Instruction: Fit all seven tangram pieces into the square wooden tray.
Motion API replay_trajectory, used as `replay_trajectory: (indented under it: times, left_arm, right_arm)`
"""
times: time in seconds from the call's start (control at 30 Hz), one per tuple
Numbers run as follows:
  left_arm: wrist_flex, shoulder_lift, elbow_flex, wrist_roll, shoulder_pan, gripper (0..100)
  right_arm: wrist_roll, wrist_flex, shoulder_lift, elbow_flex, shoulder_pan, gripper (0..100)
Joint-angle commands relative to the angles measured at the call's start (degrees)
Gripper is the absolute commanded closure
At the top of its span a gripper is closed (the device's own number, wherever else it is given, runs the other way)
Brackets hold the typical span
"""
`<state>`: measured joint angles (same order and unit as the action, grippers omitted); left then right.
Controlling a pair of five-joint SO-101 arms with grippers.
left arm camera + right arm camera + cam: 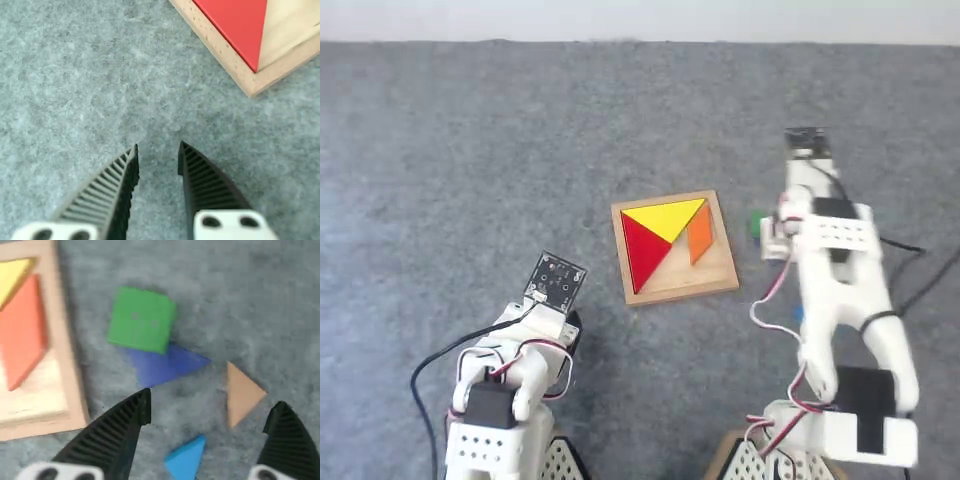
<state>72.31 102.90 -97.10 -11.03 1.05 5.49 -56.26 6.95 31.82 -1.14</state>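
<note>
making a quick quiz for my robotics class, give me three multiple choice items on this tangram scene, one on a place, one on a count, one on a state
1. Where does the green square lie relative to the tray?
A. inside it
B. on the carpet beside it
C. leaning upright against its rim

2. How many pieces lie in the tray?
A. three
B. five
C. seven

3. How does the right pincer stand?
A. shut on a piece
B. open, holding nothing
C. shut and empty

Answers:
1. B, the right wrist view shows the square flat on the carpet just outside the tray's edge.
2. A, only the red triangle, yellow triangle and orange parallelogram sit inside.
3. B, its fingers stand wide apart with nothing gripped between them.
</note>
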Motion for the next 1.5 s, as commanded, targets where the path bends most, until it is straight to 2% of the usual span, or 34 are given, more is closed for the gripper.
replay_trajectory:
  times: [0.0, 0.13, 0.2, 0.3, 0.47, 0.57, 0.8, 1.0, 1.3, 1.47]
  left_arm:
    - [0.18, 1.23, 0.66, 0.44, -0.09, 88]
    - [0.18, 1.23, 0.66, 0.44, -0.09, 88]
    - [0.18, 1.23, 0.66, 0.44, -0.09, 88]
    - [0.18, 1.23, 0.66, 0.44, 0.0, 88]
    - [0.18, 1.23, 0.66, 0.44, -0.09, 88]
    - [0.18, 1.23, 0.66, 0.44, -0.09, 88]
    - [0.18, 1.23, 0.66, 0.44, -0.09, 88]
    - [0.18, 1.23, 0.66, 0.44, -0.09, 88]
    - [0.18, 1.23, 0.66, 0.44, -0.09, 88]
    - [0.18, 1.23, 0.66, 0.44, -0.09, 88]
  right_arm:
    - [-0.53, 0.4, 3.47, -1.23, -5.58, 62.6]
    - [-2.73, -4.26, 3.47, -5.89, -11.03, 62.6]
    - [-5.63, -6.64, 3.47, -6.42, -9.45, 62.6]
    - [-5.98, -7.43, 3.47, -6.42, -5.93, 62.6]
    - [-6.15, -6.46, 3.03, -5.89, -5.67, 62.6]
    - [-5.63, -1.45, 0.48, -4.92, -7.43, 62.6]
    - [6.51, 0.22, -12.0, -10.55, -10.42, 62.8]
    - [8.97, -4.09, -16.48, -14.33, -11.74, 74.9]
    - [8.62, -2.86, -19.03, -13.63, -12.35, 76.2]
    - [8.53, -2.68, -19.12, -13.8, -12.53, 85.7]
